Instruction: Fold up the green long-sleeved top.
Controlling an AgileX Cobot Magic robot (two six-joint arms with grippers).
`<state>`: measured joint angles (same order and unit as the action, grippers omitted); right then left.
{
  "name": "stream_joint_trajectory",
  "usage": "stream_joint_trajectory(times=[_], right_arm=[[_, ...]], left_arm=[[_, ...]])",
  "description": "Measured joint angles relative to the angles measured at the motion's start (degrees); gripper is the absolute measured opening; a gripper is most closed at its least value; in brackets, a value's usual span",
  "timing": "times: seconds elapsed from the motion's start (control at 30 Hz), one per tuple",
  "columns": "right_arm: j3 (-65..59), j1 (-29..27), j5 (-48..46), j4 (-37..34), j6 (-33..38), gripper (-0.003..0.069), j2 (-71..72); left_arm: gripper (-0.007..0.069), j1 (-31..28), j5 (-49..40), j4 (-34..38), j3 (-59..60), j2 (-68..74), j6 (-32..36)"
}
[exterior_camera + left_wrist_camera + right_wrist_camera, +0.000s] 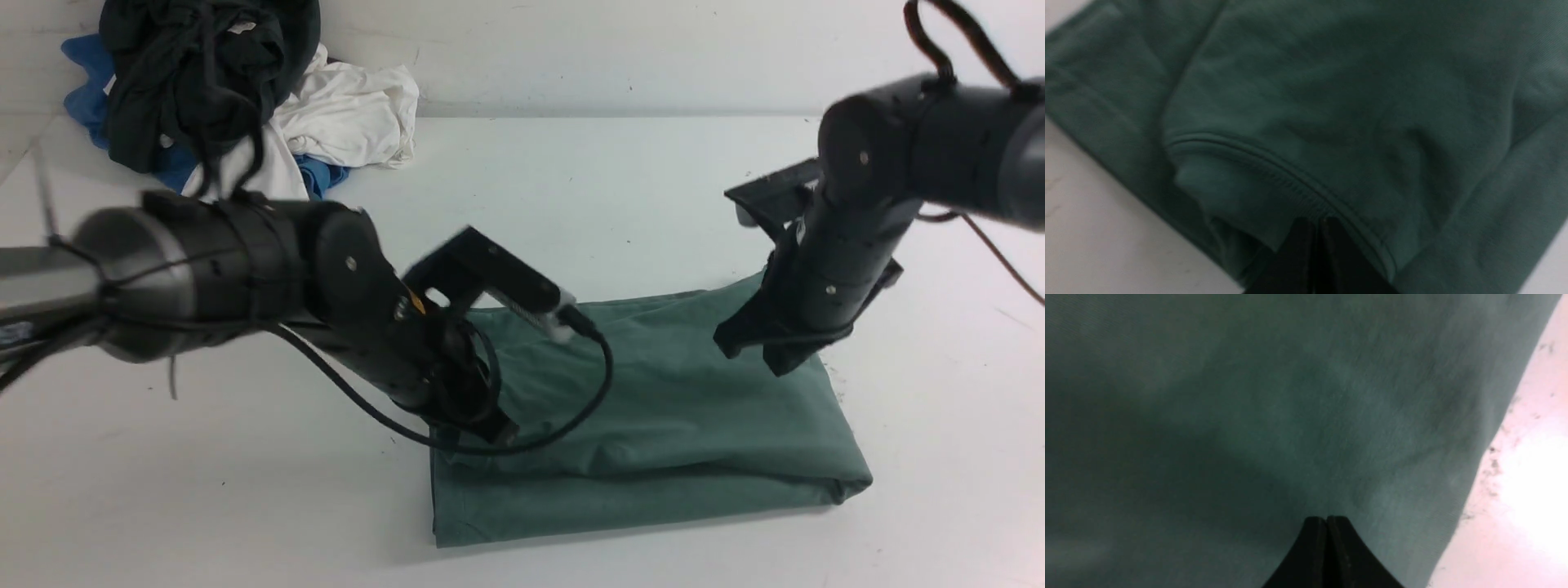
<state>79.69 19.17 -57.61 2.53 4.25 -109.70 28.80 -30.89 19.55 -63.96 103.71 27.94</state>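
A white table (620,188) carries the green long-sleeved top (669,425), folded into a thick rectangle lying from the table's centre toward 4 o'clock, with a lower layer showing along its near edge. Bare tabletop surrounds it at 6, 9 and 12 o'clock; a narrower strip runs along its 3 o'clock side. A pile of dark, white and blue clothes (237,98) sits well apart in the 11 o'clock corner.

Only the front view shows both arms over the top: the left gripper (490,429) at the fabric's 9 o'clock end, the right gripper (775,359) at its 2 o'clock edge. Neither gripper's fingertips can be read there.

The left wrist view alone shows a stitched hem (1274,163) curling over folded layers, the left fingers (1306,253) pressed together at it; whether they pinch cloth cannot be told. The right wrist view shows the right fingers (1312,555) likewise pressed together over smooth cloth, beside the top's edge and speckled table.
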Motion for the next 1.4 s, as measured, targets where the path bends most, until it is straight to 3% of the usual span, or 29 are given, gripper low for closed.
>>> stream_joint_trajectory(times=[0.3,0.47,0.6,0.97,1.2,1.4], right_arm=[[-11.53,0.0,16.17,-3.76,-2.03,-0.0014,0.64],[-11.62,0.05,16.74,-4.54,-2.03,-0.0014,0.88],[-11.5,0.15,16.06,-4.85,-2.03,-0.0014,5.37],[-11.9,0.15,18.1,-4.67,-1.71,-0.0014,34.28],[-22.95,0.15,25.39,-4.97,-1.54,-0.0014,54.77],[-38.03,0.15,34.08,-5.23,-1.49,-0.0014,72.79]], left_arm=[[-0.0007,-2.29,2.28,-2.43,-3.75,7.61,0.0],[-0.0007,-2.82,-0.66,-3.53,-6.19,8.23,0.0],[-0.0007,-2.84,-8.22,-5.2,-7.75,5.71,0.0],[-0.0007,-2.96,-18.13,-8.39,-7.22,-22.79,-4.86],[-0.0007,-3.59,-21.1,-15.48,5.4,-41.33,-12.57],[-0.0007,-3.8,-18.51,-20.88,19.59,-61.1,-20.4]])
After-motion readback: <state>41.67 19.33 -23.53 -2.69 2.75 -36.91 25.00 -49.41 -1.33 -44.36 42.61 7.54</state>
